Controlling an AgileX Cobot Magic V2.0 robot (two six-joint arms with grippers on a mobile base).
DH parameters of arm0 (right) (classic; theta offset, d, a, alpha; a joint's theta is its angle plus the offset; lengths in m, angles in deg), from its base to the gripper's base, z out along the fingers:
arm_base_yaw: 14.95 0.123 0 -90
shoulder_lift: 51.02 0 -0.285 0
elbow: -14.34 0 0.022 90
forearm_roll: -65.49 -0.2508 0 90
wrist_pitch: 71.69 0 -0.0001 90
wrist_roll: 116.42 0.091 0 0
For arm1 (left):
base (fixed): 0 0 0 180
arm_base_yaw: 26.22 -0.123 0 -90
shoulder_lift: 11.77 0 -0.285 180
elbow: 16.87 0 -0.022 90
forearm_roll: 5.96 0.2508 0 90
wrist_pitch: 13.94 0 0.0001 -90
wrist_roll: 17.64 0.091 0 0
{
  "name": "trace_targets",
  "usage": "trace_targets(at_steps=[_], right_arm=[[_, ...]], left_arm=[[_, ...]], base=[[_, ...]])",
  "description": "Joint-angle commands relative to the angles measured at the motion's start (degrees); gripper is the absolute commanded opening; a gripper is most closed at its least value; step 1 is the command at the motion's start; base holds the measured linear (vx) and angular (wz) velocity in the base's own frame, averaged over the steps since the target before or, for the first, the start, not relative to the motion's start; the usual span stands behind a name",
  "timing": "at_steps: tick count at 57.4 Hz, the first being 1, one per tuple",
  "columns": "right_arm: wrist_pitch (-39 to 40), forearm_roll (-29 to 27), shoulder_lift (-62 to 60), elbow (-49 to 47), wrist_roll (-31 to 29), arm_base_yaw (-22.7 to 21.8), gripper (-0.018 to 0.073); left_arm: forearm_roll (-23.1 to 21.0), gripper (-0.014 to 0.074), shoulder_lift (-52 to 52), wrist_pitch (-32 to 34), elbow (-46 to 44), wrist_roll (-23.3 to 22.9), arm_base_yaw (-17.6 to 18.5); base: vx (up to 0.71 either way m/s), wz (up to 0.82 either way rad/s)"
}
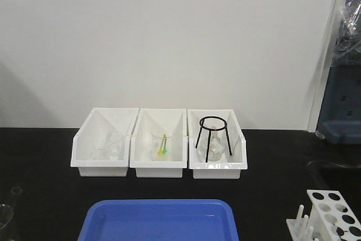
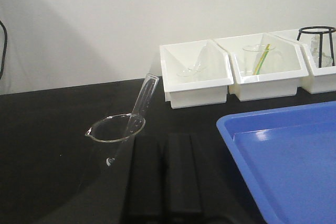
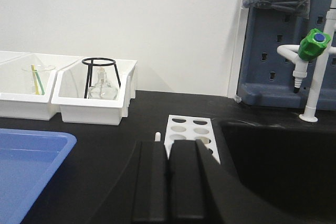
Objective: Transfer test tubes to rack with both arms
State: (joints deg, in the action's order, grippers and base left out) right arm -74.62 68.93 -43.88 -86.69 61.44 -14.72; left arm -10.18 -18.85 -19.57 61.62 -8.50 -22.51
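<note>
Glass is being shown slanting out of a clear beaker (image 2: 114, 128) on the black bench (image 1: 45, 156): one test tube (image 2: 143, 94) is being propped against the beaker's rim, just ahead of the left gripper (image 2: 163, 145), whose black fingers are being held almost together with nothing between them. The white rack (image 3: 189, 128) is being partly hidden just behind the right gripper (image 3: 169, 150), whose fingers are likewise being pressed closed and empty. A blue tray (image 1: 161, 218) is being seen between beaker and rack, three white bins (image 1: 159, 172) standing behind it.
</note>
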Motion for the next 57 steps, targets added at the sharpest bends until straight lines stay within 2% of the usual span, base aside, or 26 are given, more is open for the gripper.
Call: trace_targets(at_steps=[1, 29, 35, 44, 57], right_arm=[[4.7, 0.3, -0.5, 0.8, 0.1, -0.3, -0.0011], [4.7, 0.3, -0.5, 0.8, 0.0, -0.3, -0.0009], [4.6, 3.0, -0.5, 0.8, -0.8, -0.3, -0.0009], [5.1, 3.1, -0.5, 0.8, -0.6, -0.3, -0.0009], [8.9, 2.9, -0.5, 0.8, -0.2, -0.3, -0.0009]], left_arm=[[-0.5, -0.0003, 0.1, 4.4, -1.5, -0.5, -0.1], [-0.5, -0.0003, 0.1, 4.4, -1.5, -0.5, -0.1], [-0.4, -0.0003, 0.1, 4.5, -1.5, -0.5, -0.1], [-0.4, -0.0003, 0.1, 5.3, -1.6, -0.5, -0.1], [-0.5, -0.0003, 0.1, 13.5, -1.6, -0.6, -0.1]], base=[[0.01, 0.00], [0.00, 0.00], [0.00, 0.00], [0.00, 0.00], [0.00, 0.00]])
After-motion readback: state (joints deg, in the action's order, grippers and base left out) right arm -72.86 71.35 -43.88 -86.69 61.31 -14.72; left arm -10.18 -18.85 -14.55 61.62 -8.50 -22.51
